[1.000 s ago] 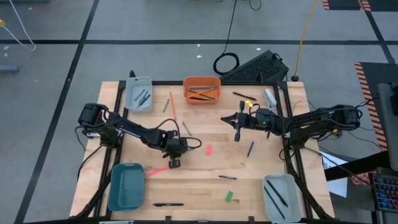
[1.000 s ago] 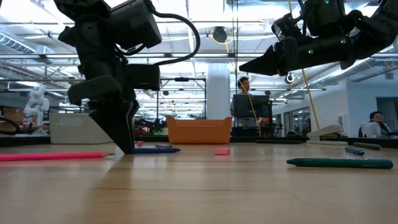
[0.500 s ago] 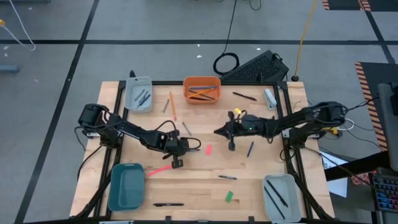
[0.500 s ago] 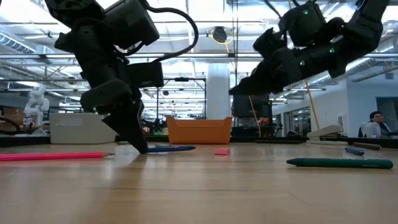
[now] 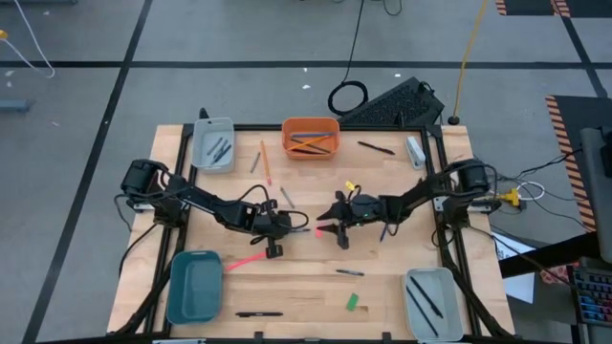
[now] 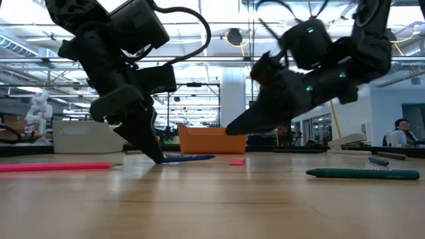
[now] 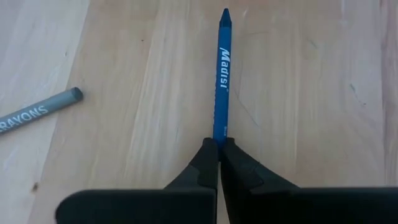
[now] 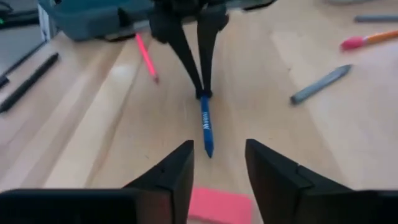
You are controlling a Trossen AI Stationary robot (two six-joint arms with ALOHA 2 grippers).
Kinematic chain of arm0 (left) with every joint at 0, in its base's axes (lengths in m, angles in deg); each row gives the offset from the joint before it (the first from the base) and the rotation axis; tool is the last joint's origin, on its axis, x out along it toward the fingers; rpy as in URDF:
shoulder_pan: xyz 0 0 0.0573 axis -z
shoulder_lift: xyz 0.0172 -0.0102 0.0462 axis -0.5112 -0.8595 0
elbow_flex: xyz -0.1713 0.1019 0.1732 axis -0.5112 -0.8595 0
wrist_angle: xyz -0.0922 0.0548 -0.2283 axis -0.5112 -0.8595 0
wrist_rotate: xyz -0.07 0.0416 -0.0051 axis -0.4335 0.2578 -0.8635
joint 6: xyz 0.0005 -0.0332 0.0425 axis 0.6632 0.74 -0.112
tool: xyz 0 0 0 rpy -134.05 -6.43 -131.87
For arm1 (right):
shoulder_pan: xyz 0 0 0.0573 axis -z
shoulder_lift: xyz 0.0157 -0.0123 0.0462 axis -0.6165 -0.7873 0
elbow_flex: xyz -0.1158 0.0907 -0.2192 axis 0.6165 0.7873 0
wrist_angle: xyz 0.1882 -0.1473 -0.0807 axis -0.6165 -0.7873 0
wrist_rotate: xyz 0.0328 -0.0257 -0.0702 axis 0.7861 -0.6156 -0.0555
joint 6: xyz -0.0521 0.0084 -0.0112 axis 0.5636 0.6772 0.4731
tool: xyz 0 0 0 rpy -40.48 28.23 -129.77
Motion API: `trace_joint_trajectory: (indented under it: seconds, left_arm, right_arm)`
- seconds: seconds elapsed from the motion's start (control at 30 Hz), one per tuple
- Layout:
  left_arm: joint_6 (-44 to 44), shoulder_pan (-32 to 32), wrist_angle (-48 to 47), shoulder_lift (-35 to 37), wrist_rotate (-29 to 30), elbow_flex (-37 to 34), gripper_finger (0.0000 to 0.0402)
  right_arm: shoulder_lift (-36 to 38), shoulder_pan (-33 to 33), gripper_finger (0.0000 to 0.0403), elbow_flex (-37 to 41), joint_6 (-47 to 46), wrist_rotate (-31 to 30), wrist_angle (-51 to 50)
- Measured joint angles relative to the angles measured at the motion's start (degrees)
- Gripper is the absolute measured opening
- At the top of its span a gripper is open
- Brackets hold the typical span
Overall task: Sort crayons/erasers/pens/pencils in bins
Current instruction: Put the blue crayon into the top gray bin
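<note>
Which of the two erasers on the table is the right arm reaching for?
Neither: it is reaching for the blue crayon in the left gripper, just past the pink eraser. The right gripper hovers over that eraser with jaws open; the green eraser lies apart, near the front edge.

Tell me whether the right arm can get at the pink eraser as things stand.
Probably yes. The right hand is open and hangs just above the pink eraser, with bare table around it. The left hand, shut on the blue crayon, is close by but off to one side.

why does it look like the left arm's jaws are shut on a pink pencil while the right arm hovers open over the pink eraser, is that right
Not quite: it is a blue crayon, not a pink pencil. The left wrist view shows the left gripper with jaws shut on the end of a blue crayon lying on the table. The pink pencil lies apart, untouched. The rest holds: the right gripper is open over the pink eraser.
</note>
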Motion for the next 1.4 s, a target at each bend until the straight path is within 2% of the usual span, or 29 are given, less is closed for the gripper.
trace_joint_trajectory:
  seconds: [0.1, 0.23, 0.63, 0.93, 1.4]
  left_arm:
    - [0.42, 0.01, 0.01, -0.02, 0.13, 0.0, 0.0005]
    - [0.34, 0.01, 0.17, -0.02, 0.18, 0.0, 0.0003]
    - [-0.61, -0.9, 1.22, -0.07, -0.11, -0.02, 0.0004]
    - [-1.14, -0.9, 1.68, -0.07, 0.15, -0.02, 0.0003]
    - [-2.1, -1.39, 2.99, -0.04, 0.26, -0.02, 0.0003]
  right_arm:
    - [-2.17, 0.0, 0.0154, -3.08, 0.36, 0.0, -4.19]
    - [-3.38, 0.06, 0.0164, -4.67, 0.5, 0.0, -4.69]
    - [-9.22, 0.03, 0.0154, -8.99, 0.59, 2.83, -6.42]
    - [-9.87, 0.19, 0.0151, -11.3, 1.83, 2.75, -8.66]
    - [-9.87, 0.45, 0.005, -11.28, 3.33, 2.46, -9.85]
